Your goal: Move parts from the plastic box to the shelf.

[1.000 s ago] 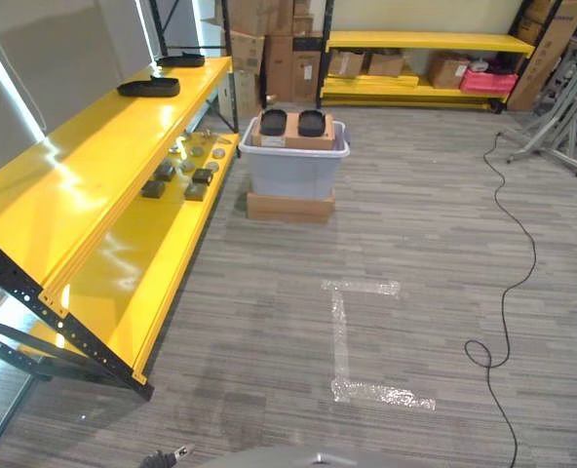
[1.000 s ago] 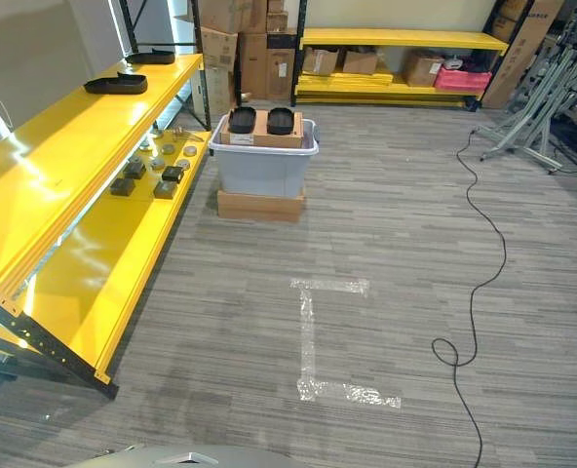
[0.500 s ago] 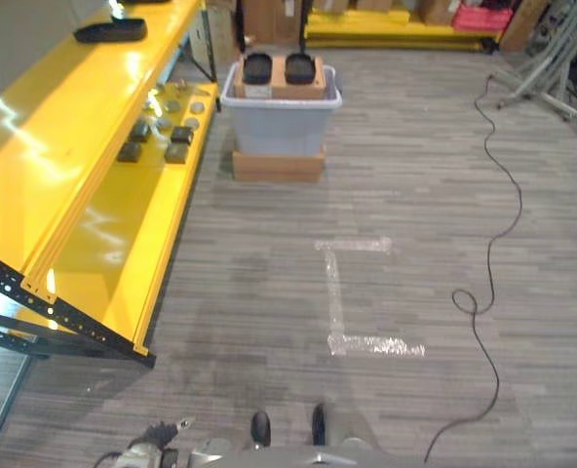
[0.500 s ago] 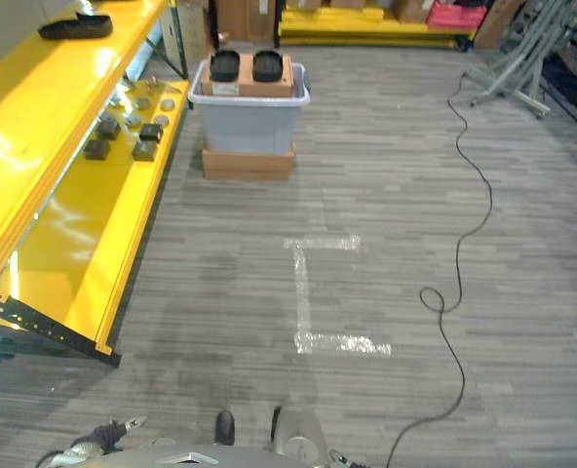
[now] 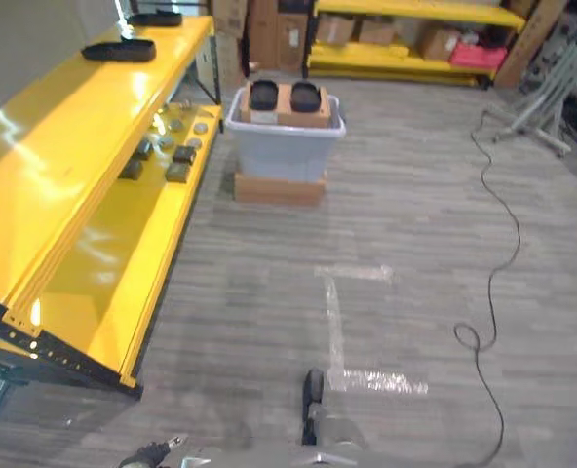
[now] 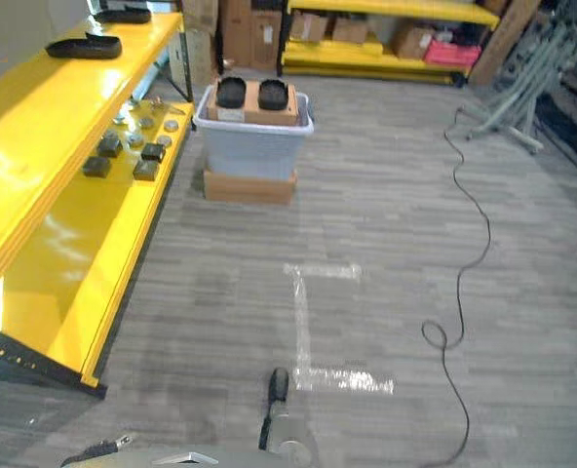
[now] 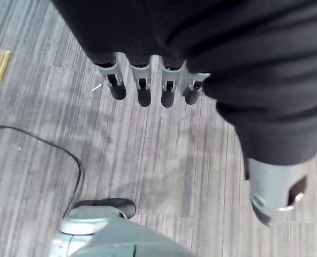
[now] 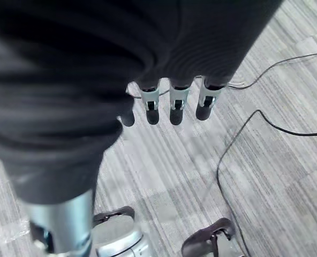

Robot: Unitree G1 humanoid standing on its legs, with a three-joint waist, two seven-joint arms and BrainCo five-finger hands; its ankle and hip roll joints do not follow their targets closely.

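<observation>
Since half a second earlier the whole picture had tilted up and swung a little, a move of the head camera and not of the things; the far shelving came back into sight. Nearest, both hands hung low over the carpet: the left robot hand (image 7: pixel 148 85) with fingers straight and slack, holding nothing, and the right robot hand (image 8: pixel 172 104) likewise relaxed and empty. Neither was near any part. Ahead lay tape marks (image 5: pixel 339 327) on the floor. Well beyond them, straight ahead and slightly to the left, stood the plastic box (image 5: pixel 287 144) on a flat carton (image 5: pixel 280 188), with two black parts (image 5: pixel 264 95) resting on a cardboard piece across its top. Just beside the box's left wall ran the yellow shelf (image 5: pixel 84 146), small parts already on its lower level. By judgement the left robot hand was marginally nearer to the box.
</observation>
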